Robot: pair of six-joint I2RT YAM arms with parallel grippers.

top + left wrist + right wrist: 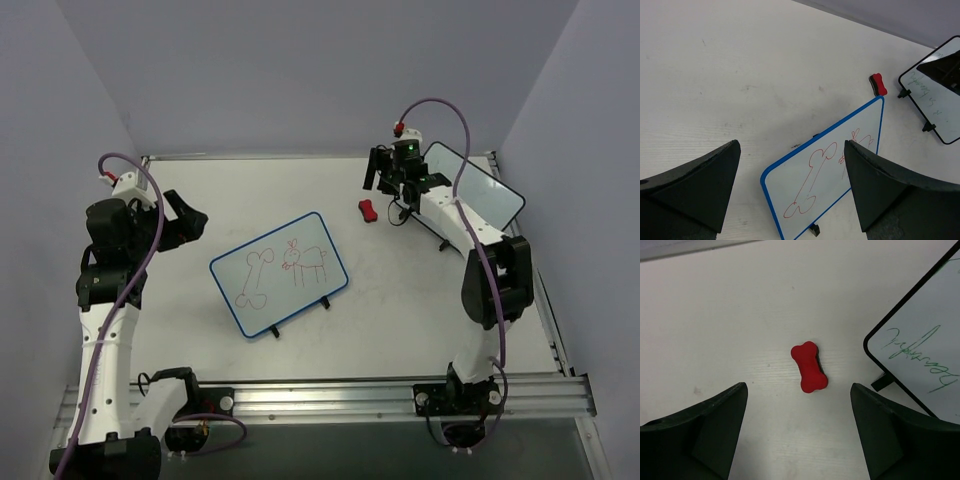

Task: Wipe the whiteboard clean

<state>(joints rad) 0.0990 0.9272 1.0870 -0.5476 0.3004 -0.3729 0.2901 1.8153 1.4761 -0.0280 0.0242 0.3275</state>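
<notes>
**Two boards, one bone-shaped eraser, both end effectors empty**

Far left: the left end effector (pixel 185 222) hangs above the surface (pixel 400 320), its matte black wedge-shaped fingers (pixel 700 185) spread wide with nothing between them.

The surface is white and faintly grained, with small grey scuffs.

Centre-left: the whiteboard (pixel 279 273) is a glossy white rounded rectangle in a blue frame. It sits skewed on small black feet (pixel 325 303) and carries thin red line drawings (pixel 305 258), one of them a bone outline.

Right of centre: the eraser (pixel 367 211) is a red bone-shaped block with a dark underlayer. It lies flat, well apart from the whiteboard.

The right end effector (pixel 392 185) hovers above the eraser, jaws parted and gripping nothing.

Far right: the black-framed board (pixel 475 190) has rounded corners and green scribbles.
</notes>
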